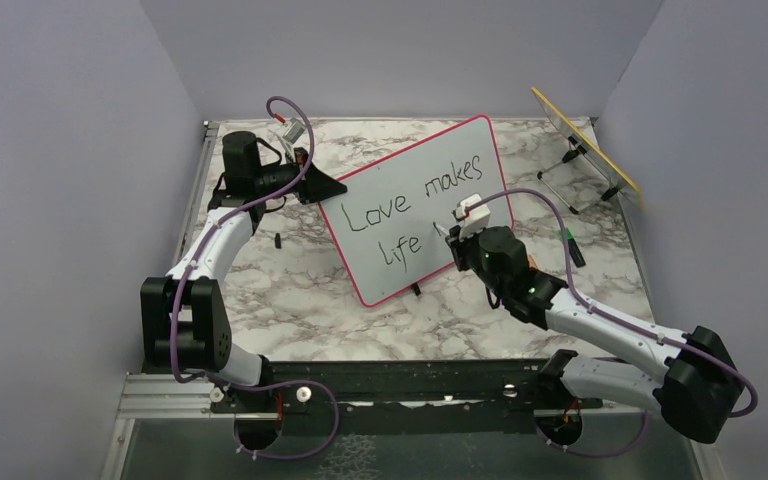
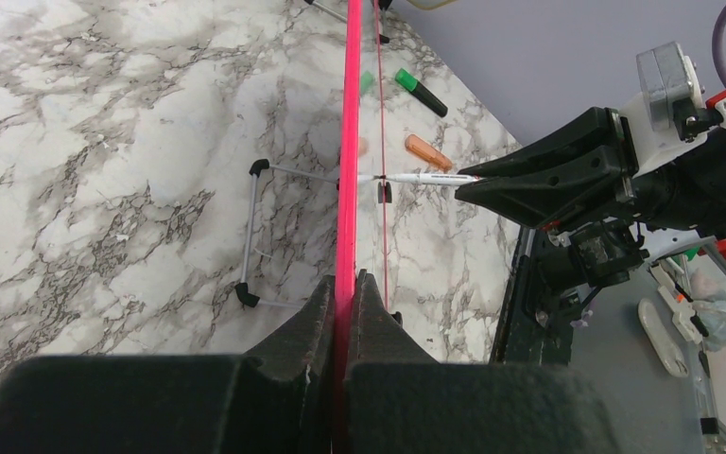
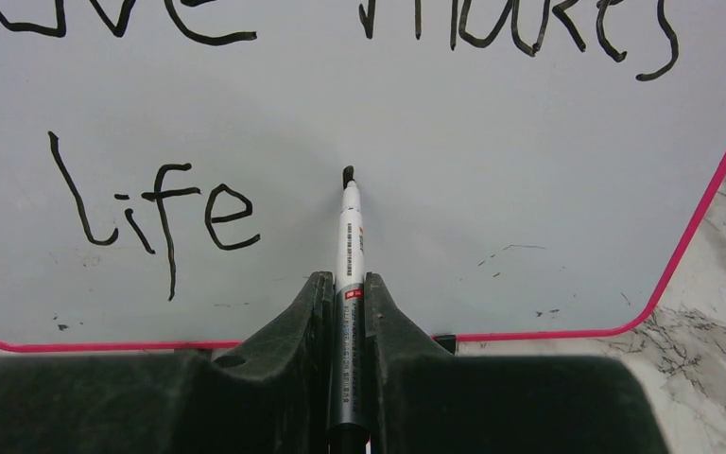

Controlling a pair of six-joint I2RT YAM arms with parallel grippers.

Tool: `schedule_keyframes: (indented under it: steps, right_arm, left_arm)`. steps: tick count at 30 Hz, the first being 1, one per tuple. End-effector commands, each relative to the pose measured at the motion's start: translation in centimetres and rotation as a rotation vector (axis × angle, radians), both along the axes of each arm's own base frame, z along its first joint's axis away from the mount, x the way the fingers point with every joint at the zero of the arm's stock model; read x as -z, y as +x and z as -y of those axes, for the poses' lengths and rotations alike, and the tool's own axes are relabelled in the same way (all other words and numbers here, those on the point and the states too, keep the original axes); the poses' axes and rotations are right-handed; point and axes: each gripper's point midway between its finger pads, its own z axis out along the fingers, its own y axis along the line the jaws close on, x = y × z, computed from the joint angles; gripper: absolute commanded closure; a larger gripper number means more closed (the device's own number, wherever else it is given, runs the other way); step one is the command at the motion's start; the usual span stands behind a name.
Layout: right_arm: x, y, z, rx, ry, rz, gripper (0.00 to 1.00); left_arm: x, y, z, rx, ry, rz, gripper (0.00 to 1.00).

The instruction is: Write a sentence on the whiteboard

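Observation:
The whiteboard (image 1: 400, 175) stands tilted on the marble table, white with a pink-red frame. Black handwriting on it reads "Love makes" on the upper line and "life" (image 3: 156, 218) below. My left gripper (image 1: 328, 186) is shut on the board's left edge; the left wrist view shows the pink frame (image 2: 348, 142) clamped between the pads. My right gripper (image 3: 347, 284) is shut on a grey marker (image 3: 348, 246). The marker's black tip touches the board just right of "life". In the left wrist view the marker (image 2: 425, 177) meets the board from the right.
A yellow-edged panel on a wire stand (image 1: 587, 150) leans at the back right. A green-capped marker (image 1: 569, 245) lies on the table right of the board, near an orange cap (image 2: 427, 151). The board's wire foot (image 2: 250, 232) sits behind it.

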Motion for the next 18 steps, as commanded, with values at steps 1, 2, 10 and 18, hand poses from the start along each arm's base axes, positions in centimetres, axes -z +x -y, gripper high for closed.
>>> schedule_keyframes:
  steps: [1, 2, 10, 18]
  right_arm:
    - [0.63, -0.62, 0.28, -0.013, 0.0, -0.028, 0.99]
    - [0.81, -0.67, 0.35, -0.013, -0.004, -0.033, 0.99]
    - [1.44, -0.74, 0.78, 0.002, -0.022, -0.044, 0.99]
    - [0.76, -0.21, 0.51, 0.01, 0.002, -0.015, 0.99]
  left_arm:
    - [3.94, 0.74, -0.63, -0.058, 0.065, -0.08, 1.0]
    - [3.94, 0.71, -0.57, -0.056, 0.065, -0.08, 1.0]
    - [3.95, 0.74, -0.61, -0.057, 0.065, -0.08, 1.0]
    - [4.05, 0.75, -0.58, -0.057, 0.065, -0.084, 1.0]
